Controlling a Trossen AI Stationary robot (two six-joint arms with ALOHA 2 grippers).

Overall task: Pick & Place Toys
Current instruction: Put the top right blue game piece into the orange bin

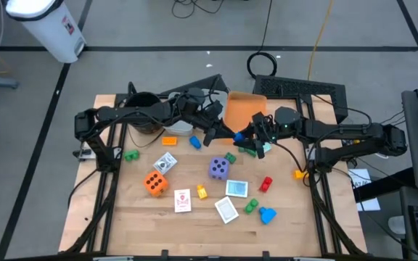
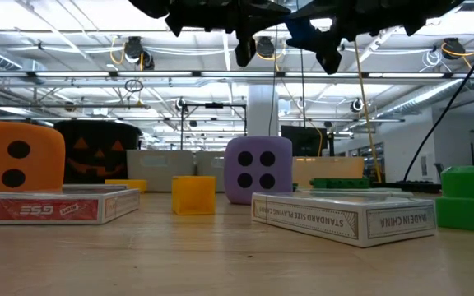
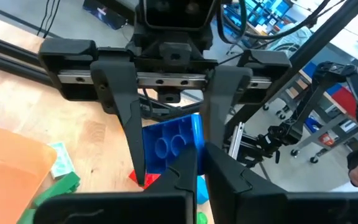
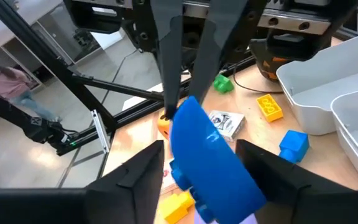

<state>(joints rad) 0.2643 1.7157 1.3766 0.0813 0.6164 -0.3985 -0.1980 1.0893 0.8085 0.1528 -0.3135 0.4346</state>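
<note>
In the high view the blue block [image 1: 239, 135] is almost hidden between the two grippers, too small to see its shape. In the low view the orange die [image 2: 15, 168] is cut off by the edge, and the green block [image 2: 470, 197] perhaps also.

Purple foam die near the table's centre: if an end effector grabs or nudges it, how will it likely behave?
The purple die looks like soft foam, so it probably squashes slightly under grip and feels light. Resting on a flat face, it seems likelier to slide or tumble one face than to roll away.
</note>
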